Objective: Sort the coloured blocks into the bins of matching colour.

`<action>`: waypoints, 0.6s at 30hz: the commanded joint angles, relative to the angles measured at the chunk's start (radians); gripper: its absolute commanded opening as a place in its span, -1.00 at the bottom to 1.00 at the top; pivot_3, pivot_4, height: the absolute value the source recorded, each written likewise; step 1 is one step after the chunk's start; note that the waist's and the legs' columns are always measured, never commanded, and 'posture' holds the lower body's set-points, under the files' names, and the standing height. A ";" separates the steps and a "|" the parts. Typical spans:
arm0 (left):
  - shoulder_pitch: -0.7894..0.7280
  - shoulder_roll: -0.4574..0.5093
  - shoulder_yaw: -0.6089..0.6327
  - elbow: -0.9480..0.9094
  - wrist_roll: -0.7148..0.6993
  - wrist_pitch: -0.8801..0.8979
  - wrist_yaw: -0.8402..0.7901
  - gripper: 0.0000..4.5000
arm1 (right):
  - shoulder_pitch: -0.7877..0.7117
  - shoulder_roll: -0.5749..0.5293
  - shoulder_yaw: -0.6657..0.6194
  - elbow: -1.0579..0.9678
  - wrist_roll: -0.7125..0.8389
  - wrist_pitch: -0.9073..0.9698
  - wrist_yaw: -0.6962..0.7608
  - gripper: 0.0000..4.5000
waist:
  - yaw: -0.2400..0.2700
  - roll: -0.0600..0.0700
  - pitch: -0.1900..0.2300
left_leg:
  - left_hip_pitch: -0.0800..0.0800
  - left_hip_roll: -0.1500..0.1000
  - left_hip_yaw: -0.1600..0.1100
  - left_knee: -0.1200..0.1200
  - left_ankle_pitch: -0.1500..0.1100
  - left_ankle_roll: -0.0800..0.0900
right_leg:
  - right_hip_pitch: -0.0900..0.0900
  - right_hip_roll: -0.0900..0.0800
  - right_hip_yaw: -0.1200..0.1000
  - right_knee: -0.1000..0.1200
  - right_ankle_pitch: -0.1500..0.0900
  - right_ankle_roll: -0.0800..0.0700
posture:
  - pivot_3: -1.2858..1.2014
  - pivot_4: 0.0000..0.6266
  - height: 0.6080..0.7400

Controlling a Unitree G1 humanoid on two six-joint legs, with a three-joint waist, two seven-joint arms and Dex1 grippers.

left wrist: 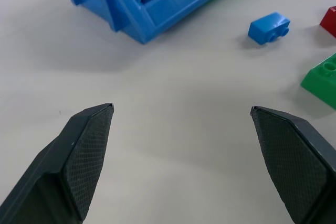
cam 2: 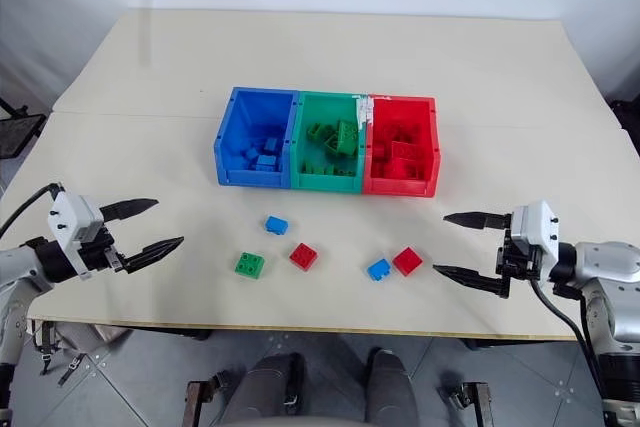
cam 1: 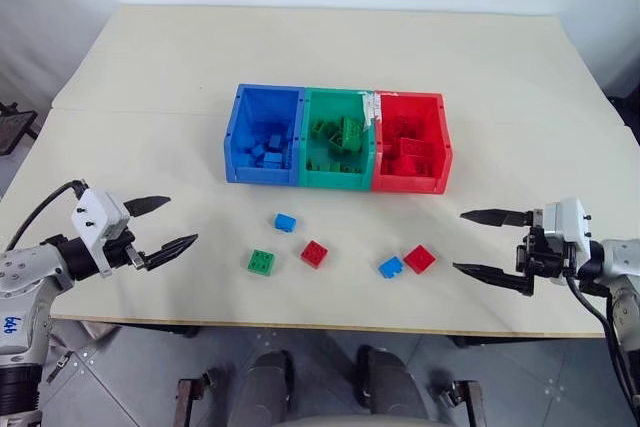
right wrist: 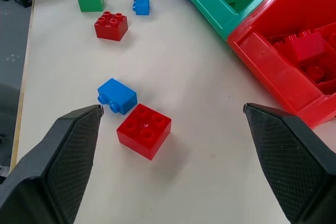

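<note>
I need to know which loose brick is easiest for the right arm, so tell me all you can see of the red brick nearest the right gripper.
The red brick is a small square of glossy plastic with four round studs on top. It lies flat, studs up, on the table in front of the red bin. A blue brick, lying on its side, touches one corner. Nothing grips it.

Pale beige table (cam 1: 180, 67) carries three joined open-topped plastic bins in a row: blue bin (cam 1: 237, 137), green bin (cam 1: 310, 172), red bin (cam 1: 444, 147), each holding bricks of its own colour. Five loose studded bricks lie in front: blue brick (cam 1: 285, 222), green brick (cam 1: 262, 262), red brick (cam 1: 314, 254), second blue brick (cam 1: 391, 267) touching second red brick (cam 1: 419, 259). Left gripper (cam 1: 160, 226) and right gripper (cam 1: 482, 243) hover at the sides, black fingers spread, empty.
</note>
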 commanded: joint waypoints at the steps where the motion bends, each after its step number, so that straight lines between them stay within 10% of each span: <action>1: -0.015 -0.002 -0.019 -0.018 0.011 -0.028 -0.019 0.97 | 0.000 0.011 -0.025 -0.023 0.004 -0.027 -0.021 1.00 | 0.000 0.000 0.000 | 0.000 0.000 0.000 0.000 0.000 0.000 | 0.000 0.000 0.000 0.000 0.000 0.000 | 0.03 -0.52 1.00; 18: -0.075 -0.102 -0.338 -0.281 -0.013 -0.003 -0.153 0.97 | 0.200 -0.063 -0.213 0.226 -0.051 -0.238 0.046 1.00 | 0.011 0.000 0.000 | 0.005 0.007 0.010 0.003 -0.003 -0.003 | 0.001 0.005 0.002 -0.001 0.001 0.000 | 0.03 -0.52 1.00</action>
